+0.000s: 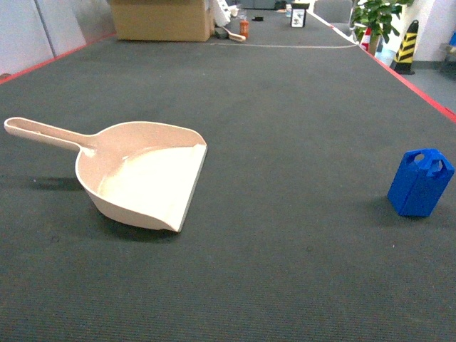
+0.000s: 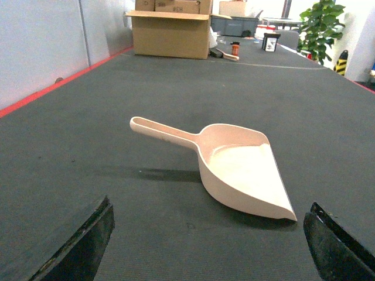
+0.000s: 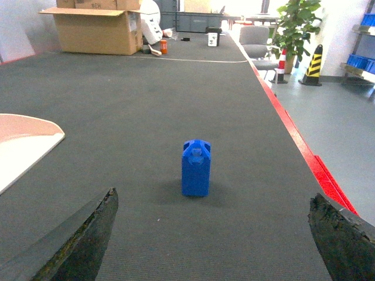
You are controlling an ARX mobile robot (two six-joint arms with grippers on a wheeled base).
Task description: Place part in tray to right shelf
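On ribbed dark carpet, glossy cream tray (image 1: 142,178), boxy blue part (image 1: 420,183); both tools' fingers spread apart.

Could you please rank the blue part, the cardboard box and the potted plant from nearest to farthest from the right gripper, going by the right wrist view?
1. Blue part, straight ahead.
2. Cardboard box, far left.
3. Potted plant, far right, beyond the box.
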